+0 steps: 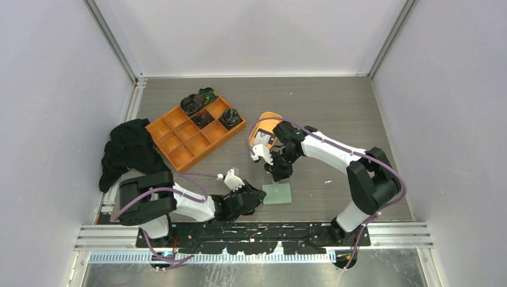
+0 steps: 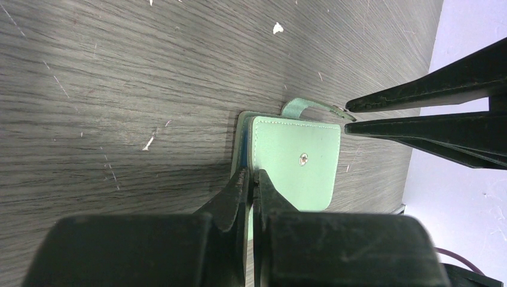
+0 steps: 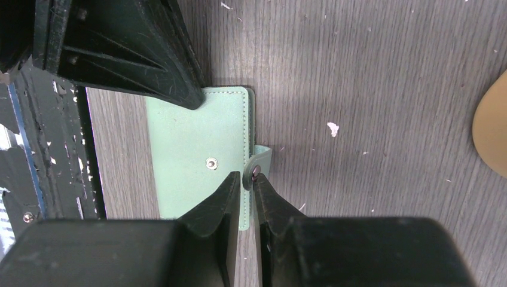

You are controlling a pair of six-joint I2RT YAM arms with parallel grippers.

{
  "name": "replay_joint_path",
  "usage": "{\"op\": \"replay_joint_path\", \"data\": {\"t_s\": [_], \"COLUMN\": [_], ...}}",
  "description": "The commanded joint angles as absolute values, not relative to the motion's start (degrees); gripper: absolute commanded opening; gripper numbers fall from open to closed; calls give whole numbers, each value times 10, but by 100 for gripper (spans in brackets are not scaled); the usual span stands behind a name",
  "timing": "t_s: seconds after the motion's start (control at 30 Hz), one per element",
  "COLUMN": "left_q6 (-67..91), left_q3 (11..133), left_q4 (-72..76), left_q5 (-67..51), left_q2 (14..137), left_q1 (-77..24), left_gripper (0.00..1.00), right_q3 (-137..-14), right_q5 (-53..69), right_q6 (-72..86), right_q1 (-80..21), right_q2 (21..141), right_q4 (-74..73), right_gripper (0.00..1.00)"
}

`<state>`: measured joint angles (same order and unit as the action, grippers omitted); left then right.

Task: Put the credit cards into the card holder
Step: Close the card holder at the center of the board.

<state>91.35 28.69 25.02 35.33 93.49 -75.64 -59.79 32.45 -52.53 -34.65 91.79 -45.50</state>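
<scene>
We find even, diffuse light in all 3 views, shadows soft. Both wrist views blur the near fingers [image 2: 236, 197]; table [image 2: 119, 89] grain reads sharp.

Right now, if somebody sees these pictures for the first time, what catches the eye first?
The green card holder lies closed near the front edge of the table, and both grippers meet on it: the left gripper pinches one edge, the right gripper, still part open, has its fingers around its closing tab. Farther back on the left, the bright orange compartment tray stands out, with a black cloth beside it.
</scene>
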Motion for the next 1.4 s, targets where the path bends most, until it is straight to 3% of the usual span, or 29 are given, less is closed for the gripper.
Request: {"op": "replay_joint_path", "data": {"t_s": [0.0,0.33,0.53,0.83,1.37], "left_q6": [897,898,898,901,896], "left_q3": [273,273,273,263,263], "left_q4": [171,171,171,169,175], "left_q5": [338,338,337,337,338], "left_q2": [965,967,967,950,949], "left_q1": [-757,-757,-757,-757,-757], "left_gripper": [0,0,0,0,0], "right_q3": [-612,-615,-620,-586,-499], "right_q5": [334,336,338,367,281], "right_q6": [-524,-524,-530,-577,-627], "right_q1": [-350,-351,-352,-352,-402], "right_q2": [921,919,923,873,822], "right_q4": [-455,-457,-468,-479,-409], "right_gripper": [20,15,1,1,1]}}
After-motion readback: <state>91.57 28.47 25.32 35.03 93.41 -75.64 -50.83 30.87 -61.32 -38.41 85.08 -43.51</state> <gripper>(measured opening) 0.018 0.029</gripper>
